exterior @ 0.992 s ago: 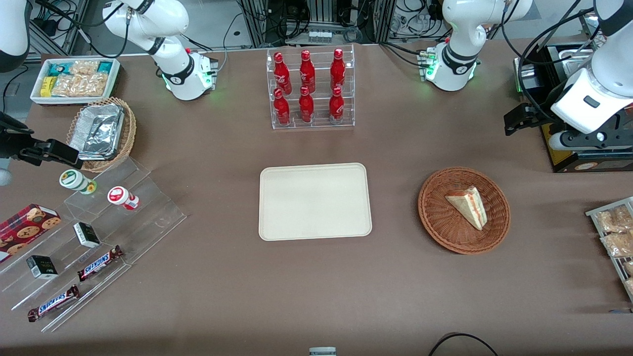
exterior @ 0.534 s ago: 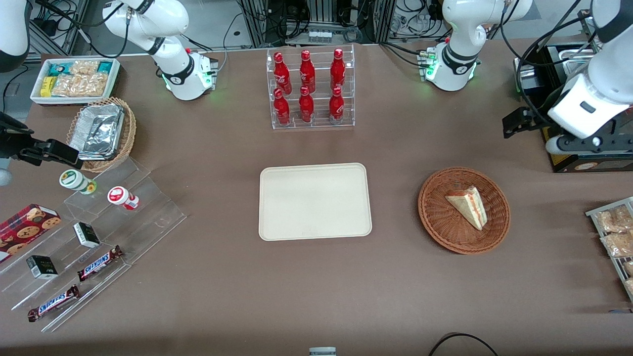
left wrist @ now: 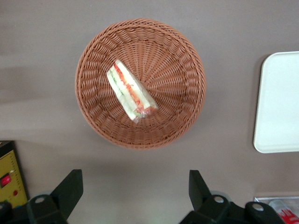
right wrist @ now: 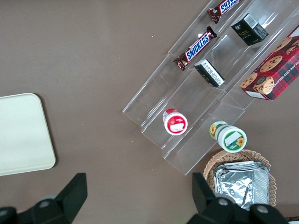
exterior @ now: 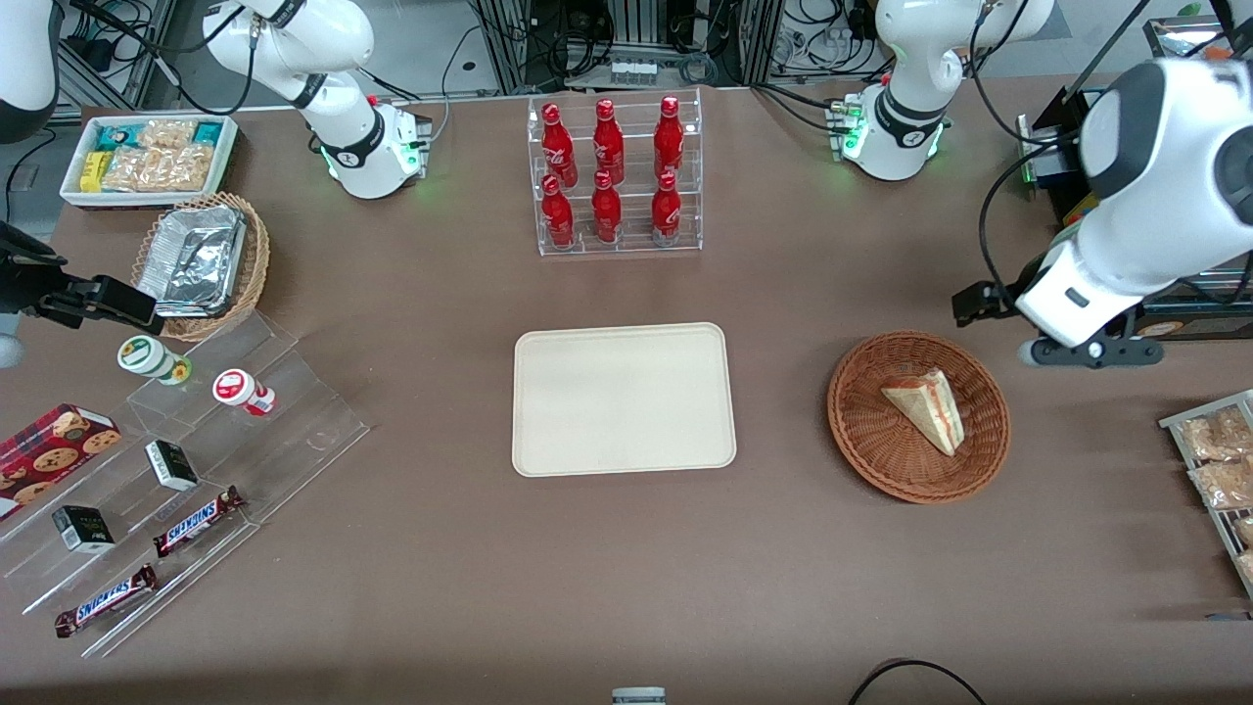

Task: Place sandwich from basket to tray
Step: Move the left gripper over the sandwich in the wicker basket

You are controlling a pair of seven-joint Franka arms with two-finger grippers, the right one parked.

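Observation:
The sandwich, a pale bread wedge with red, orange and green filling, lies in the round reddish-brown wicker basket. The cream tray lies flat at the table's middle, with nothing on it. My left gripper hangs above the table beside the basket, toward the working arm's end and a little farther from the front camera. In the left wrist view the gripper is open and empty, with the sandwich, the basket and an edge of the tray in sight.
A clear rack of red bottles stands farther from the front camera than the tray. A black and yellow box sits by my left arm. A rack of snack packets lies at the working arm's end. Acrylic steps with candy lie toward the parked arm's end.
My left arm has swung toward the basket and nearer the front camera, bringing the gripper close beside the basket. The sandwich, basket and tray have not moved.

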